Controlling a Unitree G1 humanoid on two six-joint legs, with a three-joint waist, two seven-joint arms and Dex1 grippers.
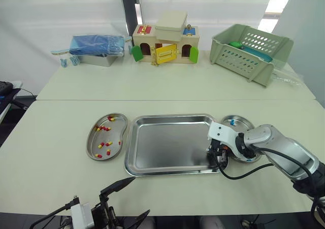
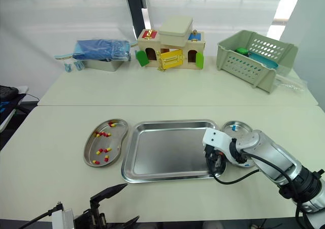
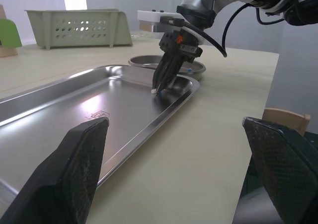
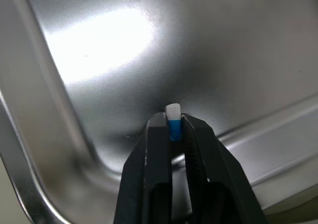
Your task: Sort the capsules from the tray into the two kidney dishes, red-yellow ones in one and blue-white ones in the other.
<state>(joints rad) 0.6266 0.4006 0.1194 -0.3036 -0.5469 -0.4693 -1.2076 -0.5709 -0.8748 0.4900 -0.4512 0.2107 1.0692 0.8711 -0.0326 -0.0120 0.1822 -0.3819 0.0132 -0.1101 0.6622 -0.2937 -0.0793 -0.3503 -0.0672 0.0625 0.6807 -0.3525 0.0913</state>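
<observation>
On a pale matte desk [image 1: 61, 153] before a white wall [image 1: 56, 10], a glossy steel tray [image 1: 133, 137] with rounded corners is seen, and at its near right corner a blue-white capsule [image 4: 173, 119] is pinched, white end protruding, between the black jaws of the right gripper [image 4: 173, 123]; the left gripper [image 3: 176, 124] is spread wide.

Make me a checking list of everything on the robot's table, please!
Surface: pale table, no spills seen.
Job's things: steel tray bare except one blue-white capsule; left kidney dish holds red-yellow capsules; right kidney dish holds sorted capsules.
Clutter: toy house, green basket, blue-bagged box along the far edge.
Claws: right claw shut on the blue-white capsule in the tray's corner; left claw open, empty.
Cables: black cable beside the right arm.
Surroundings: white curtain behind.
</observation>
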